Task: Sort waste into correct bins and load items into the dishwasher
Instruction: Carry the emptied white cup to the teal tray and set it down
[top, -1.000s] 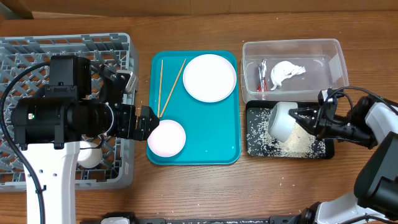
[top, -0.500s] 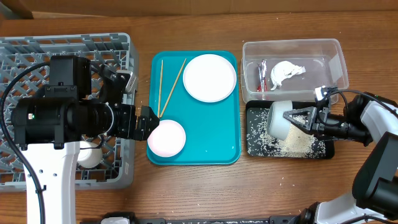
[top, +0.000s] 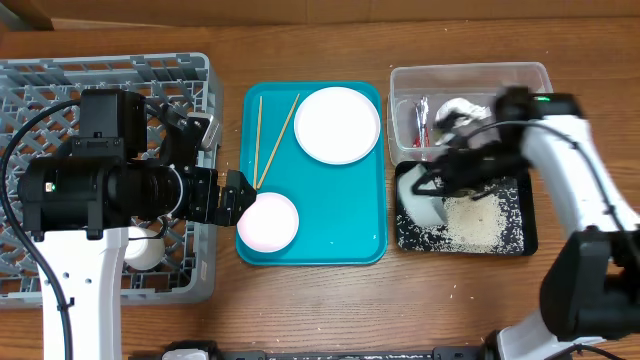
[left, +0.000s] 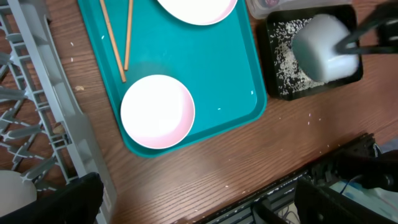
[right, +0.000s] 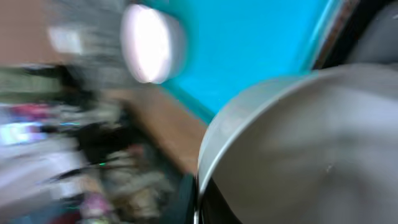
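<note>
**Overhead, left-wrist and right-wrist views, with the teal tray (top: 370, 240) as reference.** Just off its right edge, my right claw (top: 437, 183) pinched the grey-green bowl (top: 422, 208). The bowl sat over the end of the black tray (top: 512, 238) nearest the teal tray. I could not tell whether it touched the black tray. Rice grains (top: 470, 215) lay scattered in the black tray.

The right-wrist view was smeared by blur, but I could read the bowl's rim and the teal tray there.

Off the teal tray's upper right corner, the clear tub (top: 530, 90) held the red wrapper (top: 421, 120) and the napkin (top: 462, 108). My right arm partly covered the napkin.

On the teal tray:
- the plate (top: 337, 124) lay upper right;
- the chopsticks (top: 262, 135) lay upper left;
- the small pinkish bowl (top: 268, 222) lay lower left.

My left claw (top: 232, 195) hung at the teal tray's left edge beside that bowl, fingers spread and empty. The frame of the wrist view cut the fingers off.

Left of the teal tray stood the dish rack (top: 40, 90). The white cup (top: 143, 250) inside it was mostly in view beside my left arm.
</note>
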